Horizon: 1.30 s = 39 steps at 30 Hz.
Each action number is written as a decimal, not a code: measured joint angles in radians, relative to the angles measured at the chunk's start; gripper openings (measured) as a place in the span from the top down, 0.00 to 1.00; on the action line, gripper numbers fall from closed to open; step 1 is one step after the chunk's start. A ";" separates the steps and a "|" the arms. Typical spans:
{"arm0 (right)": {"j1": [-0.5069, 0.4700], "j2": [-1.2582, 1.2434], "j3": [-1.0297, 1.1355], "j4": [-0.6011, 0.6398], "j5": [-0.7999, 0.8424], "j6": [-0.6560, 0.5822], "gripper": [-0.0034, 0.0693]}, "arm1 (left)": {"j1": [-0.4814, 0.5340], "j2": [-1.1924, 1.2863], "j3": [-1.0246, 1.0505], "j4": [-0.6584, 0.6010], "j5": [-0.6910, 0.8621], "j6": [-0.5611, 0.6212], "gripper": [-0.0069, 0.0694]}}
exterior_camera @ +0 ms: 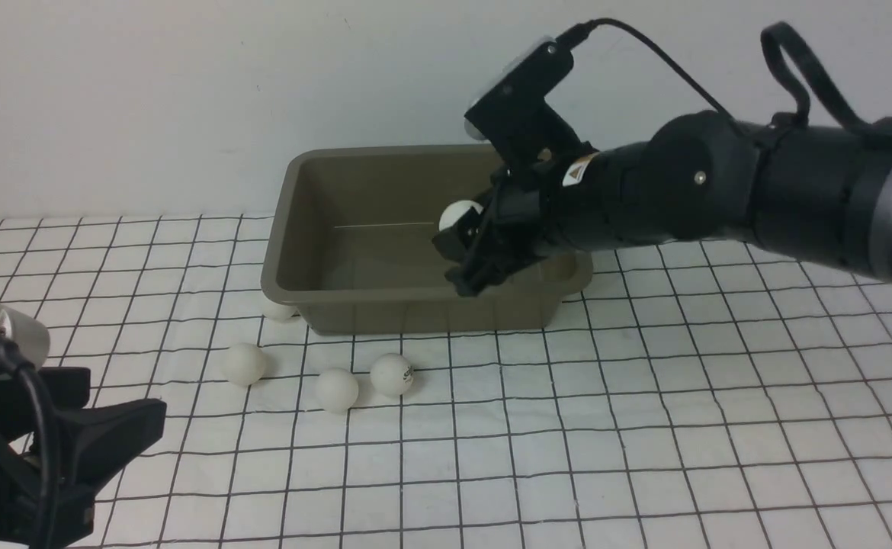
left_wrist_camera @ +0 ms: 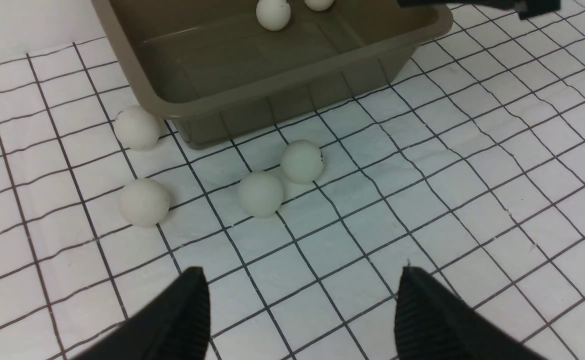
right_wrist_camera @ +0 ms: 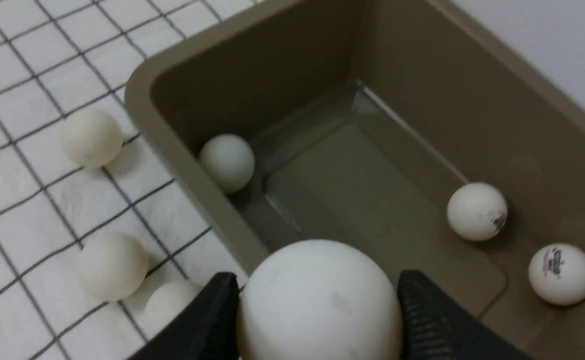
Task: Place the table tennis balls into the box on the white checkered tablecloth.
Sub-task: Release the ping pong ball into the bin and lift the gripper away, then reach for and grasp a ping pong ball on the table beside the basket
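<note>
Olive-grey plastic forms the box [exterior_camera: 282, 284], a tub with rounded corners, a flared rim and sloping walls. It stands on the white checkered tablecloth [exterior_camera: 644, 396], whose thin black grid is slightly wrinkled, in front of a plain white wall [exterior_camera: 149, 91].

In the front view the right gripper [exterior_camera: 461, 248] hangs over the box's right half, clamped on the held ball [exterior_camera: 459, 214], a matte white sphere. Its black arm [exterior_camera: 720, 191] hides the box's right rim. 4 table tennis balls lie on the cloth near the box's near left corner. The corner ball [exterior_camera: 278, 311] sits half under the rim. The logo ball [exterior_camera: 392, 374] carries a small dark print, too small to read. The left gripper [exterior_camera: 88, 408] sits low at the left, well apart from the box.

In the left wrist view the left gripper [left_wrist_camera: 302, 282] has its jaws spread wide over bare cloth, with nothing between them. The 4 loose balls lie between it and the box.

In the right wrist view, ribbed black pads [right_wrist_camera: 422, 320] press both sides of the held ball [right_wrist_camera: 317, 300], above the box's wall. 3 balls rest on the box floor. The plain ball [right_wrist_camera: 227, 162] sits against a wall. The printed pair [right_wrist_camera: 561, 274] shows dark, blurred lettering that I cannot read.
</note>
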<state>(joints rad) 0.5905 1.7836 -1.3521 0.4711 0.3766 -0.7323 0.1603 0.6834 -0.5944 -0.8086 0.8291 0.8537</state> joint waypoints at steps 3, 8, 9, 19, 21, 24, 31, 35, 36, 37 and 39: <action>-0.016 0.063 -0.068 0.000 -0.009 0.000 0.45 | 0.000 0.000 0.000 -0.001 0.000 0.000 0.32; -0.060 0.173 -0.163 0.020 -0.016 0.001 0.45 | 0.000 0.000 0.000 -0.001 0.000 0.000 0.32; -0.066 0.189 -0.178 0.024 -0.016 0.001 0.45 | 0.000 0.000 0.000 -0.001 0.000 0.000 0.32; -0.079 0.299 -0.231 0.079 -0.095 0.003 0.45 | 0.000 0.000 0.000 -0.001 0.000 0.000 0.32; -0.079 0.305 -0.232 0.094 -0.102 0.003 0.45 | 0.000 0.000 0.000 -0.001 0.000 0.000 0.32; -0.079 0.306 -0.233 0.113 -0.121 0.003 0.45 | 0.000 0.000 0.000 -0.002 0.000 0.000 0.32; -0.081 0.306 -0.235 0.120 -0.147 -0.019 0.33 | 0.000 0.000 0.000 -0.003 0.000 0.000 0.32; -0.081 0.288 -0.235 0.102 -0.150 -0.020 0.33 | 0.000 0.000 0.000 -0.003 0.000 0.000 0.32; -0.081 0.282 -0.235 0.095 -0.150 -0.021 0.33 | 0.000 0.000 0.000 -0.003 0.000 0.000 0.32; -0.082 0.265 -0.235 0.072 -0.148 -0.022 0.33 | 0.000 0.000 0.000 -0.003 0.000 0.000 0.32; -0.096 0.216 -0.235 0.015 -0.135 -0.022 0.34 | 0.000 0.000 0.000 -0.003 0.000 0.000 0.32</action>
<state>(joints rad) 0.4941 1.9999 -1.5873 0.4865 0.2412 -0.7542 0.1603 0.6834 -0.5944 -0.8116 0.8291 0.8537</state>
